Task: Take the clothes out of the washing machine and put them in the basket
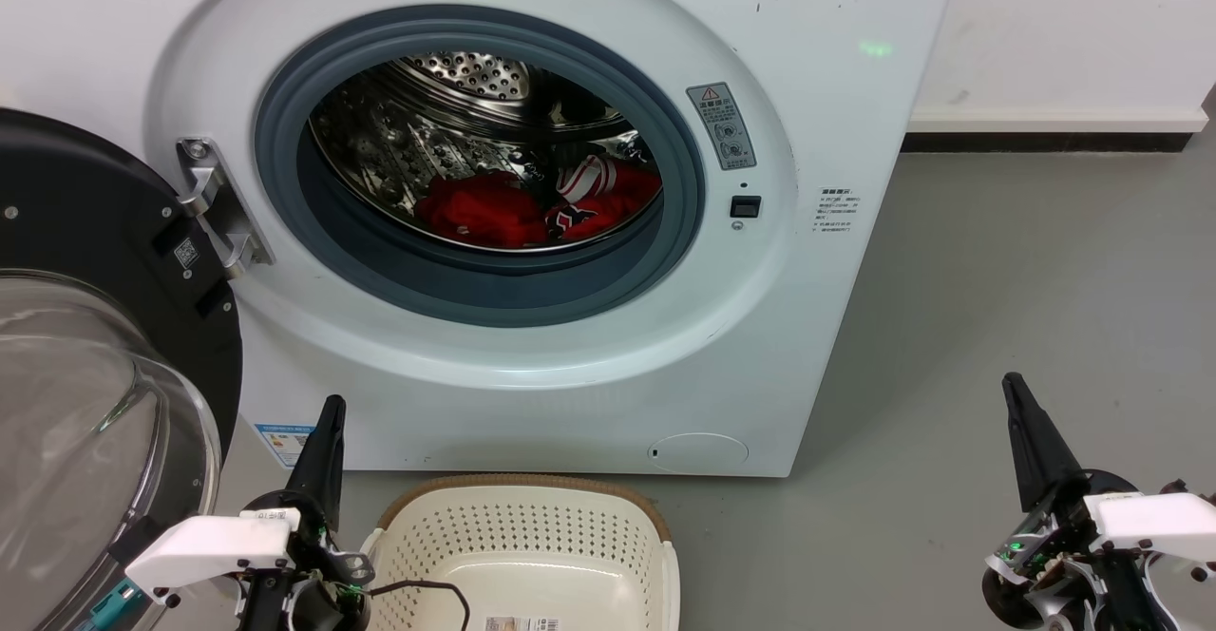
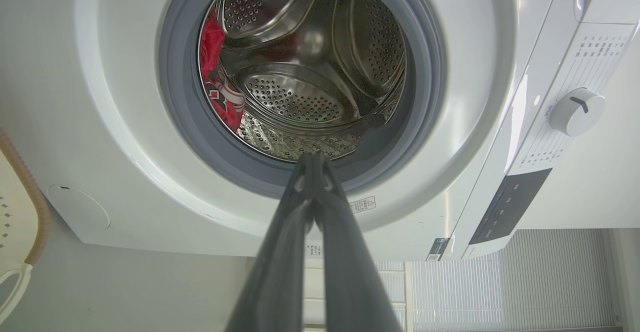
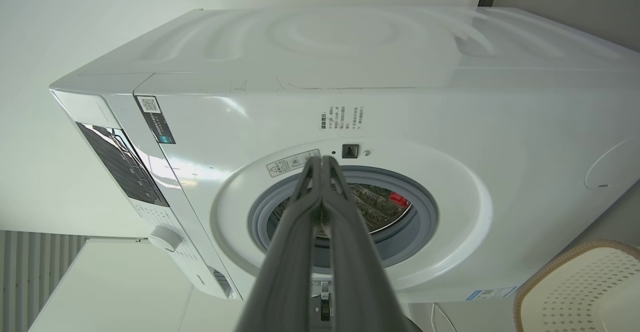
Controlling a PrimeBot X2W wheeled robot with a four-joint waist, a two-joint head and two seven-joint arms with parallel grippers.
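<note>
My left gripper (image 1: 331,411) and right gripper (image 1: 1015,389) hang low before the washing machine (image 1: 817,89), jaws pressed together on nothing; the left wrist view adds the dial (image 2: 576,111), the head view the door (image 1: 95,232) swung open at left. Both red clothes (image 1: 494,213) lie in the drum (image 1: 456,75), plain beside striped. The basket (image 1: 532,485) sits on the floor (image 1: 1026,279) just before the machine, between the grippers, a label (image 1: 521,623) on its bottom.

Left hand (image 2: 314,158) closed before washing machine (image 2: 125,97), red clothes (image 2: 212,37) inside at left, basket (image 2: 35,192) at left edge
</note>
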